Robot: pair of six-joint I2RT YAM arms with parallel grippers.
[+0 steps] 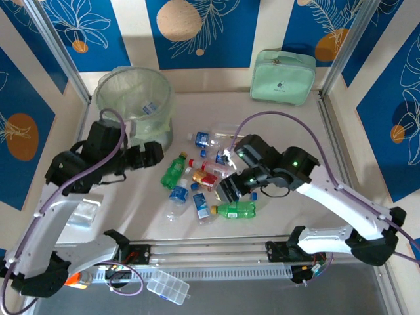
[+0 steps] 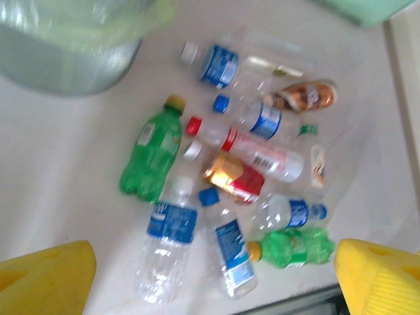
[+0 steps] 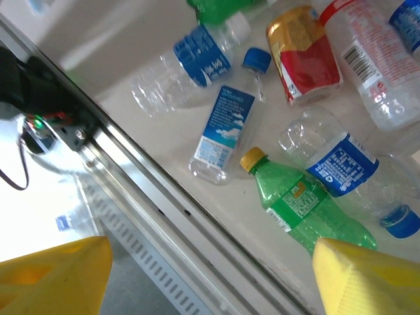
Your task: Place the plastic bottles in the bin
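Several plastic bottles [image 1: 203, 177] lie in a loose pile mid-table, clear ones with blue or red labels and two green ones [image 1: 174, 169] [image 1: 236, 210]. The bin [image 1: 108, 92], lined with a pale green bag, stands at the far left with one blue-labelled bottle [image 1: 149, 107] inside. My left gripper [image 1: 154, 156] hangs open between bin and pile, holding nothing; its wrist view looks down on the pile [image 2: 236, 164] between its yellow fingertips [image 2: 46, 275]. My right gripper [image 1: 230, 190] is open and empty, high above the near green bottle [image 3: 302, 203], one fingertip [image 3: 367, 279] over the bottle's base.
A mint-green zippered case [image 1: 282, 77] stands at the back right. The metal rail [image 1: 210, 246] runs along the table's near edge. A clear compartment box [image 1: 167, 287] lies in front of it. Frame posts [image 1: 59, 52] flank the table.
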